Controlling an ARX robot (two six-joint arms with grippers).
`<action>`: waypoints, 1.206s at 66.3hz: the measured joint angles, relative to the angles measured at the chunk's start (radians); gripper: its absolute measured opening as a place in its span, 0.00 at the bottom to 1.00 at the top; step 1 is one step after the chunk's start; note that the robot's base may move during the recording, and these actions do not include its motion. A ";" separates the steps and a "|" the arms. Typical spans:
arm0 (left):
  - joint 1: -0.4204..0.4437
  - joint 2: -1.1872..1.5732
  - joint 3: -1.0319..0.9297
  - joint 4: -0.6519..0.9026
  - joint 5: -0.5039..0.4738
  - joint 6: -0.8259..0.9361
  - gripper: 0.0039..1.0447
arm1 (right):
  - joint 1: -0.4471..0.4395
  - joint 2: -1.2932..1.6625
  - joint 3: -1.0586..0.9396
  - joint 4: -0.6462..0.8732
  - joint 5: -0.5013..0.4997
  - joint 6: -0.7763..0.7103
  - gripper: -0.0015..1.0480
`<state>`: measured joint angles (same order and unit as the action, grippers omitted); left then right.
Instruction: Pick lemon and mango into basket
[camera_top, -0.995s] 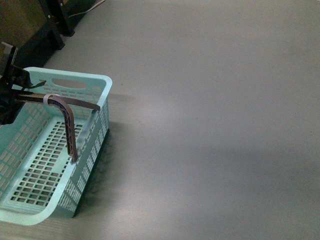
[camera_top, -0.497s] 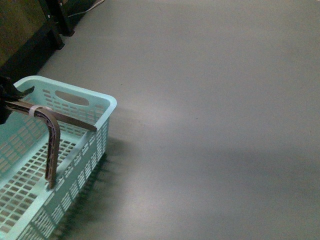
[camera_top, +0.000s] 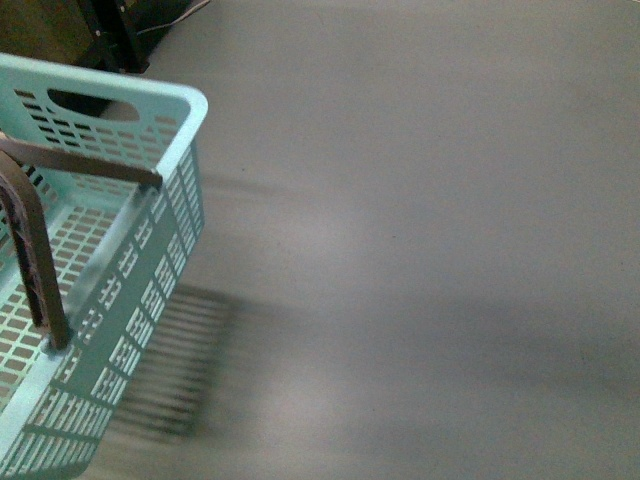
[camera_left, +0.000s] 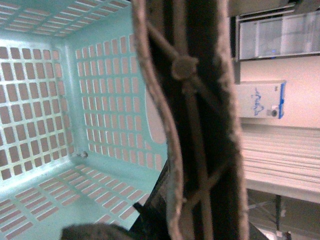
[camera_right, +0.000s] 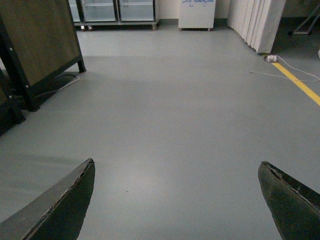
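basket (camera_top: 140, 290) half out of frame, pale teal, slotted | brown handle (camera_left: 200, 125) fills left wrist cam, left claw's grip unclear | right claw (camera_right: 177, 200) spread wide, holding nothing

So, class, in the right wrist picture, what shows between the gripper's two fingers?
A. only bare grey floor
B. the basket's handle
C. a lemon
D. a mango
A: the right gripper stands open, and nothing but the grey floor shows between its two dark fingers.
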<state>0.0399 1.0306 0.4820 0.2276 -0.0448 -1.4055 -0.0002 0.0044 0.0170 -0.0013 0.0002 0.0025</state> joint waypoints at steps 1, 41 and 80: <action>-0.001 -0.036 0.002 -0.026 -0.006 -0.003 0.04 | 0.000 0.000 0.000 0.000 0.000 0.000 0.92; -0.119 -0.365 0.169 -0.341 -0.124 -0.032 0.04 | 0.000 0.000 0.000 0.000 0.000 0.000 0.92; -0.119 -0.364 0.169 -0.343 -0.128 -0.028 0.04 | 0.000 0.000 0.000 0.000 0.000 0.000 0.92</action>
<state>-0.0788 0.6670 0.6506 -0.1158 -0.1730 -1.4334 -0.0002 0.0044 0.0170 -0.0013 0.0002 0.0029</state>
